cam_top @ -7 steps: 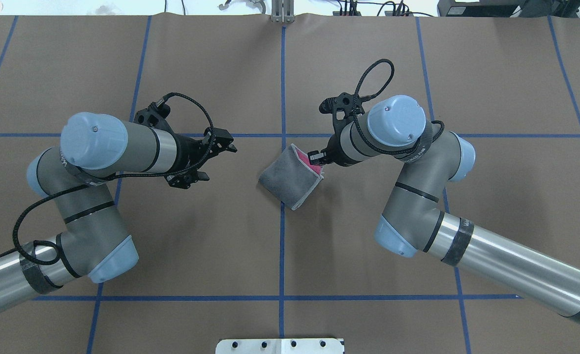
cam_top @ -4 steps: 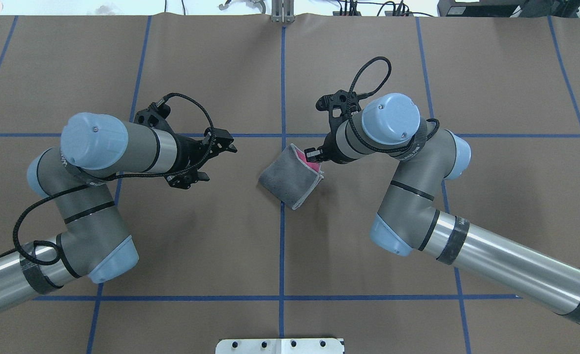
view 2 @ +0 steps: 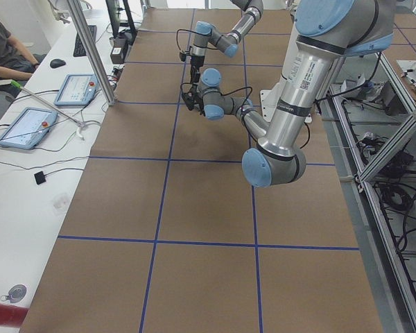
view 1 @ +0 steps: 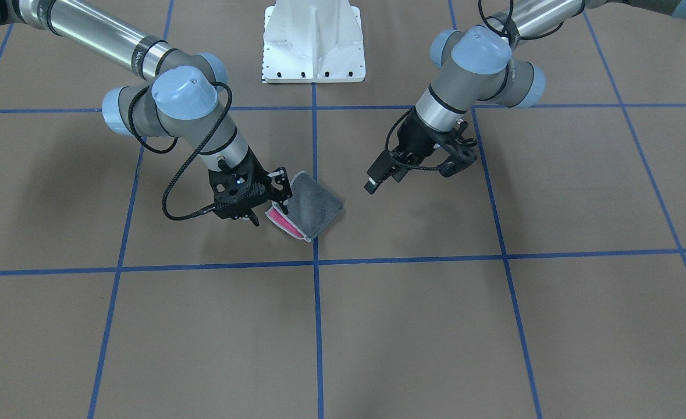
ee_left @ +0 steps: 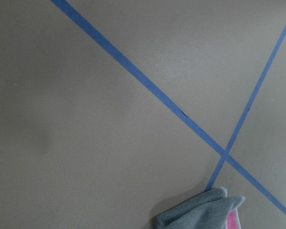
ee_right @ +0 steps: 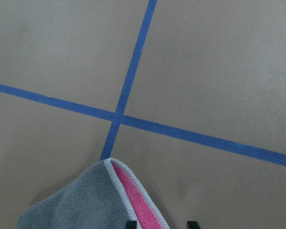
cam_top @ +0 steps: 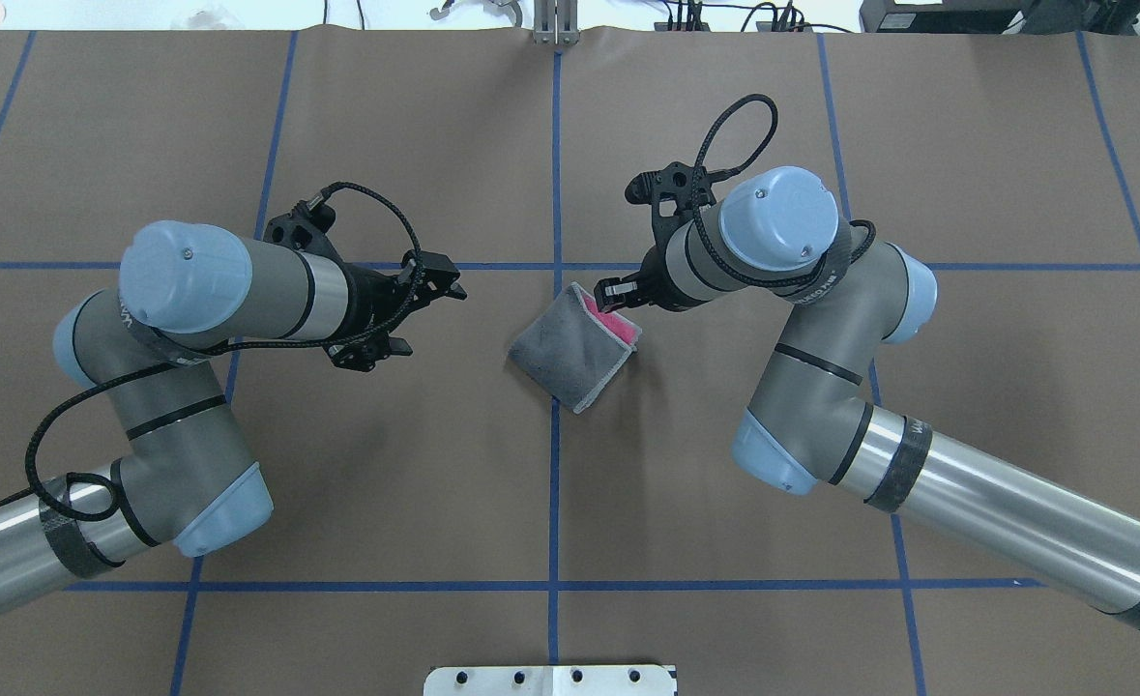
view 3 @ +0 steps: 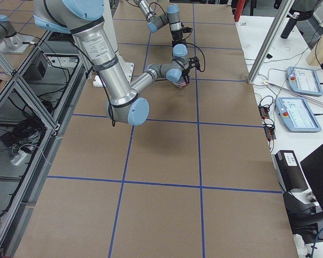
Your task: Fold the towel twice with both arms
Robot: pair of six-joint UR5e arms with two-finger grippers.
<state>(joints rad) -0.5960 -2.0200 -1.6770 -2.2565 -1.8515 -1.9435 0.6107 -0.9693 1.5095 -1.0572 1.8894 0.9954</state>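
Towel [cam_top: 570, 350]: small terry cloth, lying folded on the tabletop [cam_top: 386, 483], about midway between its left and right edges and well apart from every corner. Dark grey face outermost; a strip of pink shows along the open side, bordered by a light grey hem. One corner lies over a blue tape line [cam_top: 554, 503] running from the near edge to the far edge.

Right fingers [cam_top: 611, 289]: parted, set just beside the towel's pink-edged side, towards the right edge of the tabletop. In the right wrist view both tips show with a clear gap between them, one tip at the hem; whether it touches the cloth cannot be told. No cloth is pinched.

Left fingers [cam_top: 444, 282]: spread wide, holding nothing, pointed at the towel from the side of the left edge and well apart from it.

Right arm [cam_top: 821, 319] and left arm [cam_top: 241, 290]: both bent at the elbow, reaching in from the near corners.

White base plate [cam_top: 550, 680]: at the middle of the near edge
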